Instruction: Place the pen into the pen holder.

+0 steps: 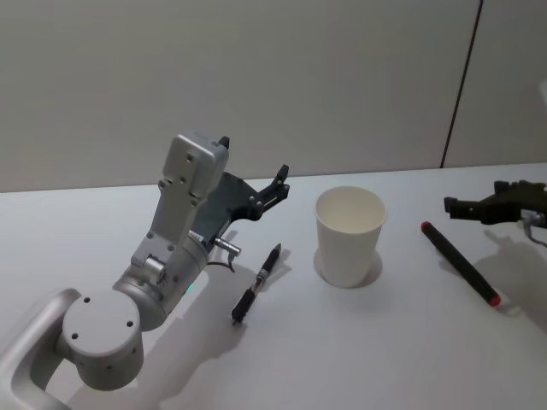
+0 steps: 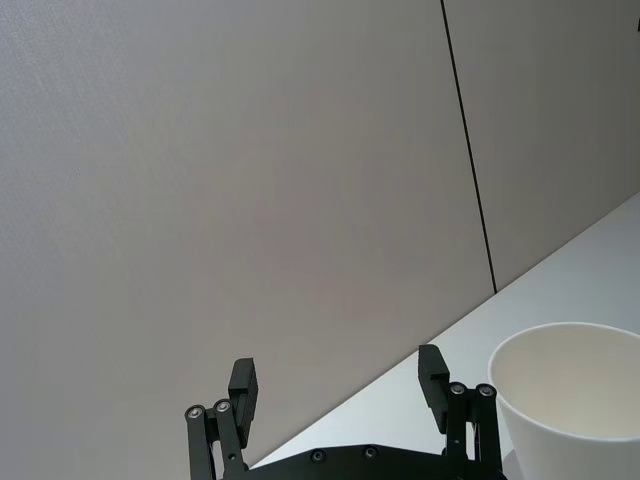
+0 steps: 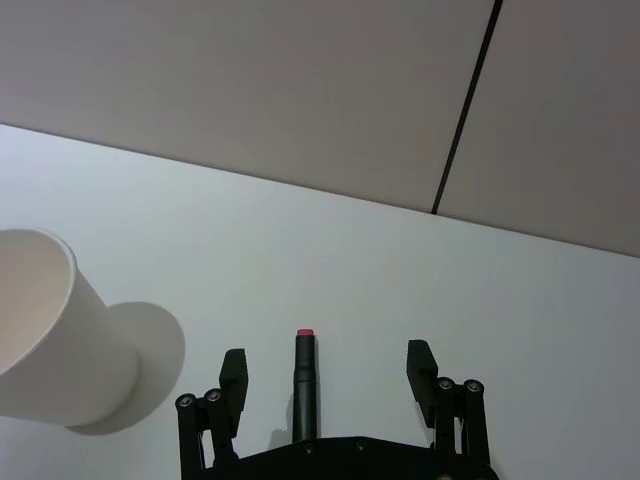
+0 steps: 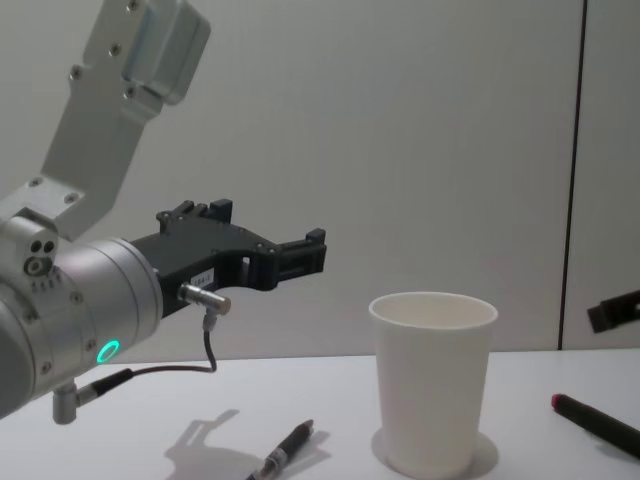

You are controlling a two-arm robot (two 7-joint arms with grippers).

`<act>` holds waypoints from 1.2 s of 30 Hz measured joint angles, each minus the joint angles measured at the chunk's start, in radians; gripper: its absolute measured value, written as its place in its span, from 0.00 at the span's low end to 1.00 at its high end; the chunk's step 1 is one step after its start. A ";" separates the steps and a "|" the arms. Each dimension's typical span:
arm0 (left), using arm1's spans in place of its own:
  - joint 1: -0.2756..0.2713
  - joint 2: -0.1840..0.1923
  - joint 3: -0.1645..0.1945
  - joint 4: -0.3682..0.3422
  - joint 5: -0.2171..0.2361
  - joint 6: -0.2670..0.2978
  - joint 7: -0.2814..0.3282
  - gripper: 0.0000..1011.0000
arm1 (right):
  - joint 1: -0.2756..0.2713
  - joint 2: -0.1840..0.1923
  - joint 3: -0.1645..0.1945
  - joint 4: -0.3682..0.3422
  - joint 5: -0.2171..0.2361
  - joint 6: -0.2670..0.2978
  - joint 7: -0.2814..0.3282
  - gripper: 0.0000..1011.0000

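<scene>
The pen holder, a white paper cup (image 1: 350, 235) (image 4: 433, 380), stands upright mid-table. A black pen (image 1: 257, 284) (image 4: 283, 452) lies flat to its left. To the cup's right lies a second black pen with red ends (image 1: 459, 262) (image 3: 304, 385). My left gripper (image 1: 254, 161) (image 2: 338, 375) hangs open and empty above the table, beyond the black pen and left of the cup (image 2: 575, 400). Open too, my right gripper (image 1: 474, 198) (image 3: 327, 365) hovers over the near end of the red-ended pen, which lines up between its fingers without touching them.
The table (image 1: 385, 342) is plain white and bare in front. A grey wall (image 1: 256, 77) runs close behind its far edge. My left arm's large silver links (image 1: 171, 248) rise over the table's left part.
</scene>
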 joint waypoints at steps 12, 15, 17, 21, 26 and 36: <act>0.000 0.000 0.000 0.000 0.000 0.000 0.000 0.99 | 0.033 -0.032 -0.037 0.052 -0.044 0.017 0.004 0.99; 0.000 0.000 0.000 0.000 0.000 0.000 0.000 0.99 | 0.041 -0.041 -0.047 0.070 -0.054 0.017 0.001 0.99; 0.000 0.000 0.000 0.000 0.000 0.000 0.000 0.99 | 0.043 -0.045 -0.050 0.077 -0.058 0.017 -0.001 0.99; 0.000 0.000 0.000 0.000 0.000 0.000 0.000 0.99 | 0.048 -0.052 -0.057 0.095 -0.067 0.016 -0.006 0.99; 0.000 0.000 0.000 0.000 0.000 0.000 0.000 0.99 | 0.052 -0.061 -0.063 0.116 -0.072 0.013 -0.015 0.99; 0.000 0.000 0.000 0.000 0.000 0.000 0.000 0.99 | 0.053 -0.075 -0.071 0.147 -0.070 0.007 -0.030 0.99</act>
